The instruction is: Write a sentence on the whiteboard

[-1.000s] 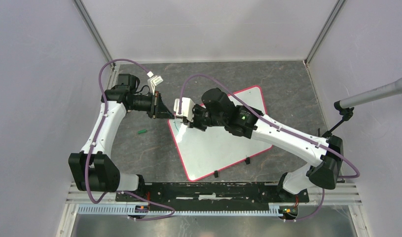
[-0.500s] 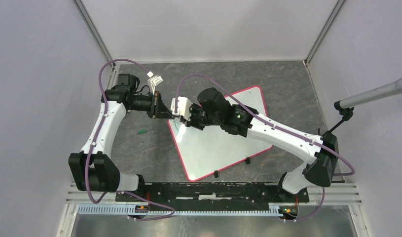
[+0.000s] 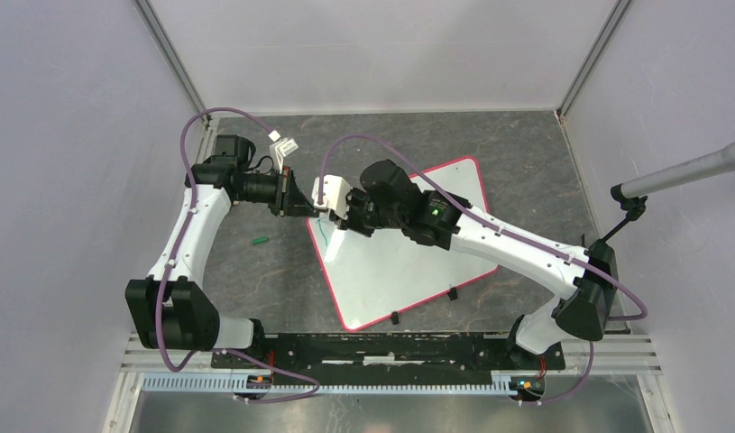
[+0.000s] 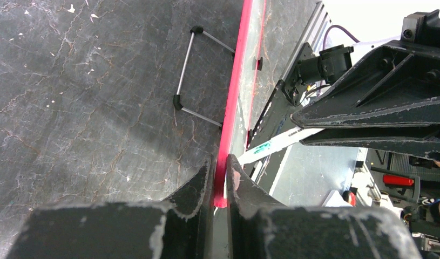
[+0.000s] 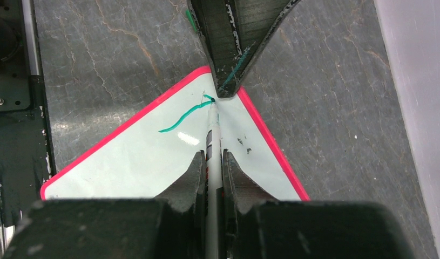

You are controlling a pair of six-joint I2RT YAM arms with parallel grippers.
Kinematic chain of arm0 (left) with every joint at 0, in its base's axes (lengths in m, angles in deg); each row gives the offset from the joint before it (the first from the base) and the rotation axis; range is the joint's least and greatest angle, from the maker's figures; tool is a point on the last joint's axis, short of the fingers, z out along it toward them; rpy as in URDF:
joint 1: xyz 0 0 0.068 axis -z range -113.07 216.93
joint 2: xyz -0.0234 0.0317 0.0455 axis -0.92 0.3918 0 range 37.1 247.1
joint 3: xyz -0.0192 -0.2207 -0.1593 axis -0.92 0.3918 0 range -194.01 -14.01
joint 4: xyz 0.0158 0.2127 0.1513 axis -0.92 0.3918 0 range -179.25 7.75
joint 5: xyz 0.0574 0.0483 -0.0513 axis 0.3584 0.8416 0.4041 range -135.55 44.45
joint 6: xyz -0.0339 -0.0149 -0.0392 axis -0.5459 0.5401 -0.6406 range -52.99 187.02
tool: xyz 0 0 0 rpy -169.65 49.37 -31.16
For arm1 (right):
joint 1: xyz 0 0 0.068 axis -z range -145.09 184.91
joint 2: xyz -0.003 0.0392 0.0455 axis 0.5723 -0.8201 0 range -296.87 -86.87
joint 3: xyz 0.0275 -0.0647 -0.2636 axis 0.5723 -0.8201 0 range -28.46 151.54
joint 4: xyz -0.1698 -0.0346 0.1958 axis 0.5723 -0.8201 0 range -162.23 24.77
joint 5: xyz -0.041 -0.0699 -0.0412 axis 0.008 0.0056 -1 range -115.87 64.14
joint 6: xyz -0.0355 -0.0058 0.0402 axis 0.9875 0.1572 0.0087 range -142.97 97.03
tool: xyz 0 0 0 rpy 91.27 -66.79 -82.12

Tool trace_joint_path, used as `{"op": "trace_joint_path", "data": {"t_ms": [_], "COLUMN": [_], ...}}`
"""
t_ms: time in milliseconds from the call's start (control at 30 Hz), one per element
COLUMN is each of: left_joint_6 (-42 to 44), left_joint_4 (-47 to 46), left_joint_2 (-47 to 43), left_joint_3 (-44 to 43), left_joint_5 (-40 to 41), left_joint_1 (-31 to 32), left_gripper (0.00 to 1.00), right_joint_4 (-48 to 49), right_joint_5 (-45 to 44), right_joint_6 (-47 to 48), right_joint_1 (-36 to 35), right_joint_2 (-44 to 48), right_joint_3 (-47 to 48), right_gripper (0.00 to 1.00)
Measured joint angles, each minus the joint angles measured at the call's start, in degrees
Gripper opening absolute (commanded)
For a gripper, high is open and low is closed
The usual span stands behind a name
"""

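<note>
Green-tipped marker (image 5: 211,132) touches the whiteboard (image 5: 147,159) (right end effector (image 5: 211,162) gripping).

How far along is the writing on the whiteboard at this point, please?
Done: the left gripper is clamped on the red corner rim of the whiteboard, and the marker is uncapped in the right gripper. In hand: the tip sits on the board at the end of one curved green stroke. Left: almost all of the writing; no readable letter shows yet.

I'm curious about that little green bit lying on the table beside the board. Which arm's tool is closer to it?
Left. The left tool clamps the whiteboard corner facing the green bit; the right tool, gripping the marker, sits beyond that corner, over the board.
</note>
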Motion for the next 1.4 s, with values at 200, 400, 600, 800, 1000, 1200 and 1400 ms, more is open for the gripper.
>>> {"op": "trace_joint_path", "data": {"t_ms": [200, 400, 600, 800, 1000, 1200, 1400], "left_joint_6": [0.0, 0.0, 0.0, 0.0, 0.0, 0.0, 0.0], "left_joint_4": [-0.2, -0.2, -0.2, -0.2, -0.2, -0.2, -0.2], "left_joint_2": [0.0, 0.0, 0.0, 0.0, 0.0, 0.0, 0.0], "left_joint_3": [0.0, 0.0, 0.0, 0.0, 0.0, 0.0, 0.0], "left_joint_5": [0.1, 0.1, 0.2, 0.1, 0.1, 0.1, 0.2], "left_joint_1": [0.0, 0.0, 0.0, 0.0, 0.0, 0.0, 0.0], "left_gripper": [0.02, 0.03, 0.02, 0.02, 0.02, 0.02, 0.03], "right_joint_4": [0.0, -0.1, -0.5, -1.3, -2.0, -2.2, -2.2], "right_joint_5": [-0.8, -1.7, -0.7, 1.3, 2.6, 3.3, 3.2], "right_joint_6": [-0.1, -0.1, -0.1, -0.4, -0.4, -0.4, -0.4], "right_joint_1": [1.1, 1.9, 1.9, 1.4, 0.2, -0.9, -0.9], "right_joint_2": [1.0, 3.0, 3.4, 3.4, 2.6, 1.5, 1.4], "right_joint_3": [-0.5, -2.4, -3.6, -3.8, -3.8, -3.8, -3.8], "right_gripper": [0.00, 0.00, 0.00, 0.00, 0.00, 0.00, 0.00]}}
